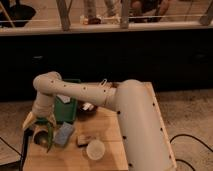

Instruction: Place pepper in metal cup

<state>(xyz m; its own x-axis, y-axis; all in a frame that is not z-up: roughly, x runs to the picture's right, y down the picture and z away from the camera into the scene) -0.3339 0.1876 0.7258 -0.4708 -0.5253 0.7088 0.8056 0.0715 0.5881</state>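
On my table (pixel 107 120) I see a green tray (pixel 66 107) at the back left, a blue-grey pad (pixel 64 133) just in front of it, a small brown object (pixel 85 140) near the middle, and the cream cup (pixel 95 149) toward the front. The arm (pixel 130 115) sweeps from the right, across the table, and bends down at the left edge. The end effector (pixel 44 134) hangs over the metal cup (pixel 41 135), with the pepper (pixel 49 141) just beside the pad; its fingers are open.

One high view looks down, seemingly past the gripper (pixel 44 134).
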